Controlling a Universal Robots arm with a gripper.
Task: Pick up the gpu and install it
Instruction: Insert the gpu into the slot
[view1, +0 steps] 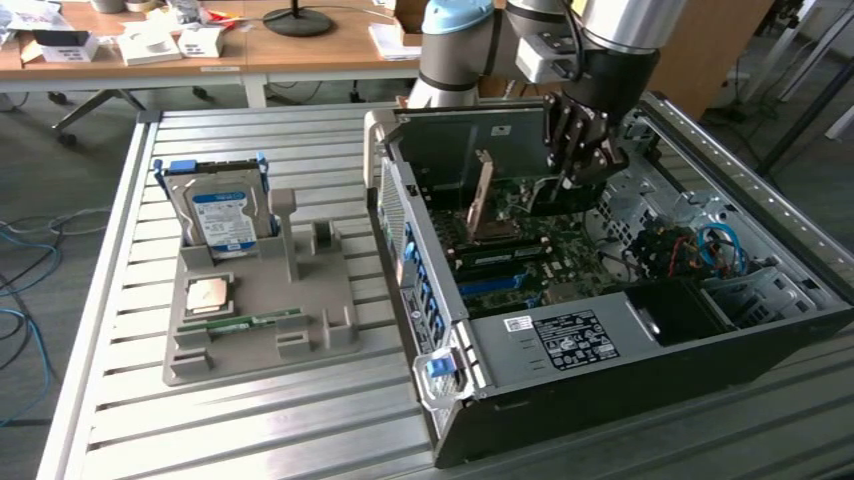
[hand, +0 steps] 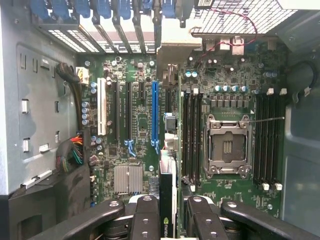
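In the wrist view, the gripper (hand: 171, 212) stood about half closed, its two dark fingers (hand: 145, 210) clamped on either side of the gpu (hand: 168, 185). We saw the card edge-on, above the motherboard (hand: 137, 150), running between the blue slot (hand: 154, 112) and the memory slots (hand: 192, 135). Its silvery bracket (hand: 172, 55) pointed at the blue-tabbed rear openings. We could not tell whether it touched the board.

In the exterior view, the gripper hung at about one o'clock, inside the open computer case (view1: 641, 400), with the gpu hanging as a dark block under its fingers. At nine o'clock from the case a grey tray (view1: 320, 340) lay on the slatted table (view1: 200, 430). It held the hard drive (view1: 220, 215) upright, with a processor chip (view1: 207, 293) and a green memory stick (view1: 240, 323) at six o'clock from it.
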